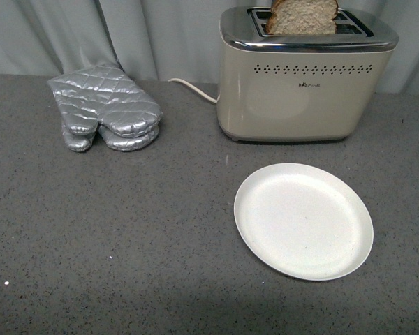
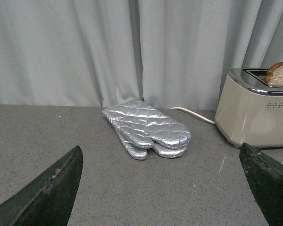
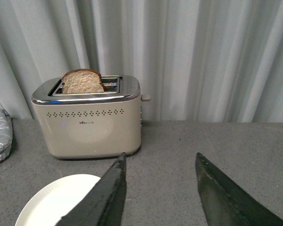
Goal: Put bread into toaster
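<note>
Both grippers stand with jaws apart and empty: the left gripper [image 2: 162,188] spread wide, the right gripper [image 3: 158,188] narrower. Going left to right on the grey counter [image 1: 126,244], a pair of silver oven mitts [image 1: 106,105] lies at the left, then a white cord [image 1: 192,88] leads to the toaster [image 1: 304,91], with an empty white plate [image 1: 304,220] in front of it. The bread [image 1: 302,17] stands upright in the toaster's near slot, its top protruding. It looks light, soft and crumbly, so any grip belongs gently across the flat faces near the crust, probably without squeezing hard.
</note>
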